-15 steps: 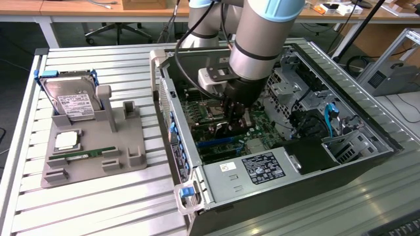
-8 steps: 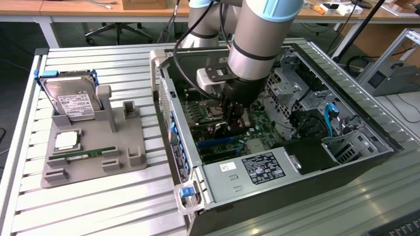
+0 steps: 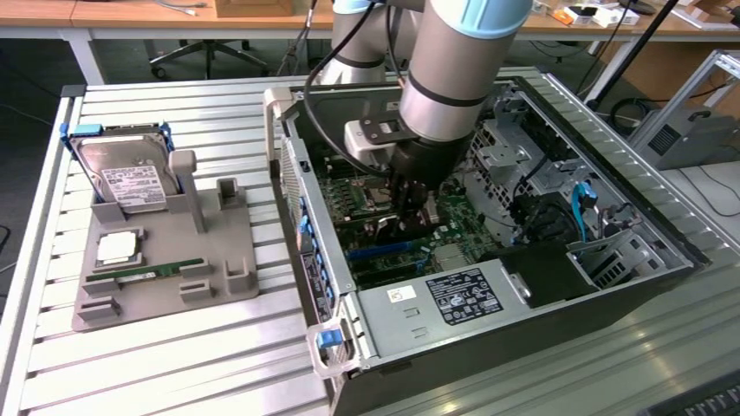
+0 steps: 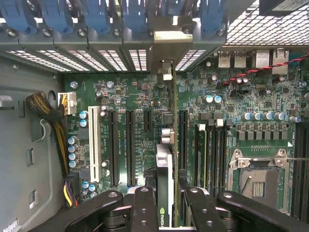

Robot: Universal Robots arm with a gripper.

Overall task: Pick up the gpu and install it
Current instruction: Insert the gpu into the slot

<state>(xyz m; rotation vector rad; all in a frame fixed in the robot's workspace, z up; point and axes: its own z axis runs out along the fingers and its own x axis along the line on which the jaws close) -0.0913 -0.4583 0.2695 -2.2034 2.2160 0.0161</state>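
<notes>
**Card gripped on edge over the motherboard slots**

The fingers (image 4: 144,209) pinch the gpu (image 4: 164,179) from both sides. The card stands on edge between them and runs straight out past the fingertips toward the vented rear wall of the case, under the blue slot clips (image 4: 96,14). It sits low over the motherboard (image 4: 231,96), in line with the long black expansion slots (image 4: 129,145) that flank the fingers. Whether its edge is seated in a slot cannot be told. The processor socket (image 4: 258,179) lies off to one side of the fingers and a white slot (image 4: 93,145) to the other. In the exterior view the arm (image 3: 451,78) reaches down into the open computer case (image 3: 647,217). Well apart from the fingers, a grey tray (image 3: 162,260) on the counter (image 3: 173,364) carries a hard drive (image 3: 133,182).
</notes>
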